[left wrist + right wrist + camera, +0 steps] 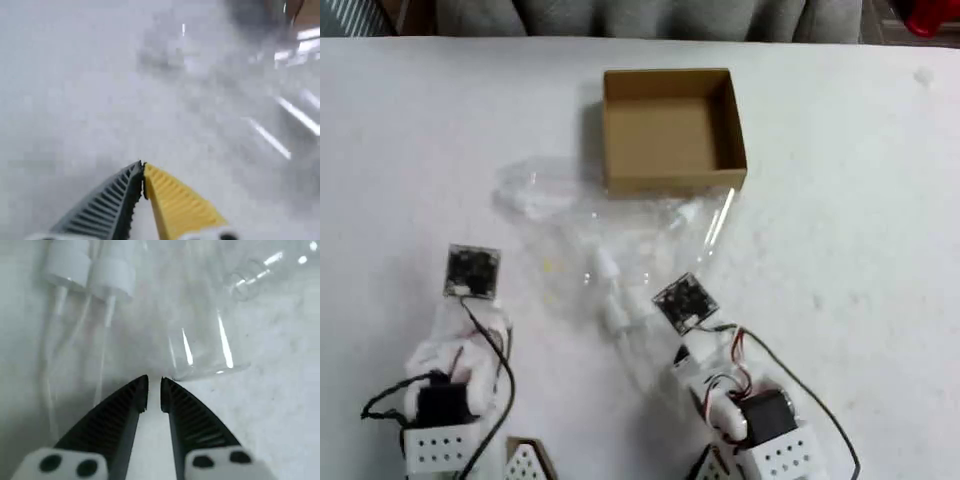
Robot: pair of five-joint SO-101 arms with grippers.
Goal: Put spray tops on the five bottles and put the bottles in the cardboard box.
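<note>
White table (400, 120), clear bottles (210, 315) near cardboard box (670, 182), 2 spray tops (112, 277)

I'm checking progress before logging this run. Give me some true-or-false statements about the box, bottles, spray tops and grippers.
1. The brown cardboard box holds no bottles. True.
2. The left gripper grips a spray top. False: it is shut on nothing.
3. Two white spray tops lie side by side near the right gripper. True.
4. The clear plastic bottles stand upright. False: they lie on the white table.
</note>
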